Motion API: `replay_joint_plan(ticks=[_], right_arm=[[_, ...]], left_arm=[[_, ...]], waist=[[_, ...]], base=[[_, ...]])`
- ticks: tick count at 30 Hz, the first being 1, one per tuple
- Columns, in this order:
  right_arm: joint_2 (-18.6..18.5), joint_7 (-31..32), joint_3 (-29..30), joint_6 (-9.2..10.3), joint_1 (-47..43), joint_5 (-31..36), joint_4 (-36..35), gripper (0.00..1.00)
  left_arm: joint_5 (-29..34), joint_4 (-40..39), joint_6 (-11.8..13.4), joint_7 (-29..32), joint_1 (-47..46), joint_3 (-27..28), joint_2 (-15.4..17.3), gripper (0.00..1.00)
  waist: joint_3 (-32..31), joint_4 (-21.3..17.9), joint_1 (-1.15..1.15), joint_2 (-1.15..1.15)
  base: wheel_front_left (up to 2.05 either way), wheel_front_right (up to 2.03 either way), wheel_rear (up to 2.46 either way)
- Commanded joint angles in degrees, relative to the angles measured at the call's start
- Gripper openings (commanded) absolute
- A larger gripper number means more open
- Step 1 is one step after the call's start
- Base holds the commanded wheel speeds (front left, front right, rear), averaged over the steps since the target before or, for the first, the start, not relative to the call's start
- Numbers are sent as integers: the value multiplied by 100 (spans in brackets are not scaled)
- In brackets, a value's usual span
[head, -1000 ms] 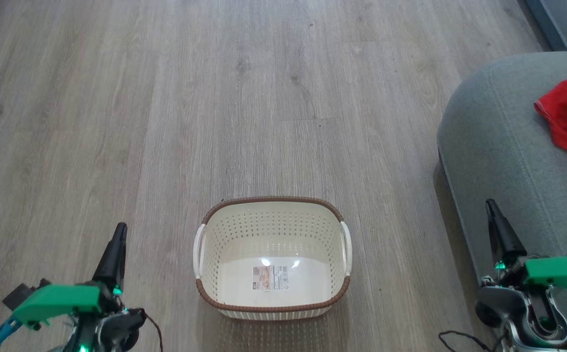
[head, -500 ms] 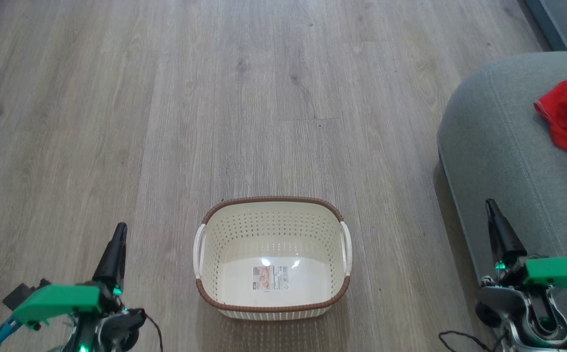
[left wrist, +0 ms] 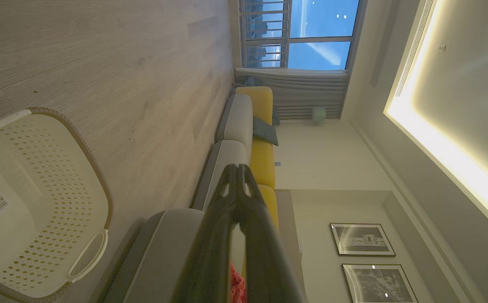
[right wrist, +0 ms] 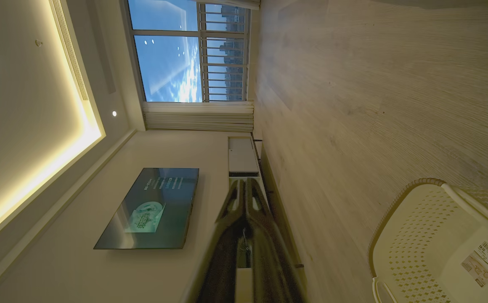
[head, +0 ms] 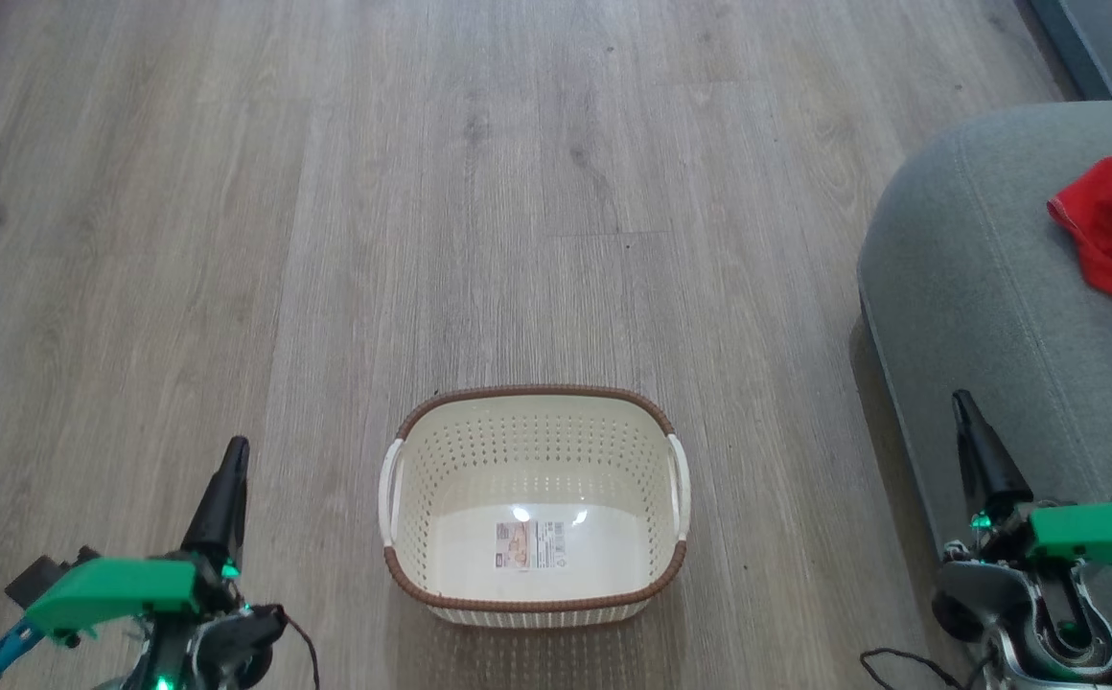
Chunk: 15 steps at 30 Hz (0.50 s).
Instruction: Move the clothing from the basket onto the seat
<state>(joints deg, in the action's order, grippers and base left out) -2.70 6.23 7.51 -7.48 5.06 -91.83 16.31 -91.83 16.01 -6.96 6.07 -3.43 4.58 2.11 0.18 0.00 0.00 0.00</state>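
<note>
- Wood-plank floor: it takes up most of the head view.
- Seat: a grey-green cushion at 3 o'clock in the head view. The frame's right edge cuts it off and hides its far side.
- Basket: it stands on the floor at 6 o'clock, apart from the seat, with its cream solid bottom showing. Each wrist view crops it at a frame edge.
- Clothing: a red heap lying on the seat at 2 o'clock, cut by the frame edge, with a hint of white trim. The left wrist view catches a red sliver at 6 o'clock.
- Wall screen: seen in the right wrist view; the left wrist view has framed pictures.
- Left tool: at 7 o'clock, fingers pressed together, empty.
- Right tool: at 4 o'clock, overlapping the seat's edge, clenched and empty.
- Label: on the basket bottom, print too small to read.
</note>
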Motion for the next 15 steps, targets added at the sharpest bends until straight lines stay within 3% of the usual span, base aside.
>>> replay_joint_plan(ticks=[1,15], right_arm=[[-18,25,-100,-1,113,-34,-229,0],[-18,25,-100,-1,113,-34,-229,0]], left_arm=[[-34,-197,-53,41,-276,194,76,0],[-35,-197,-53,41,-276,193,76,0]], waist=[[0,0,0,0],[0,0,0,0]], base=[[0,0,0],[0,0,0]])
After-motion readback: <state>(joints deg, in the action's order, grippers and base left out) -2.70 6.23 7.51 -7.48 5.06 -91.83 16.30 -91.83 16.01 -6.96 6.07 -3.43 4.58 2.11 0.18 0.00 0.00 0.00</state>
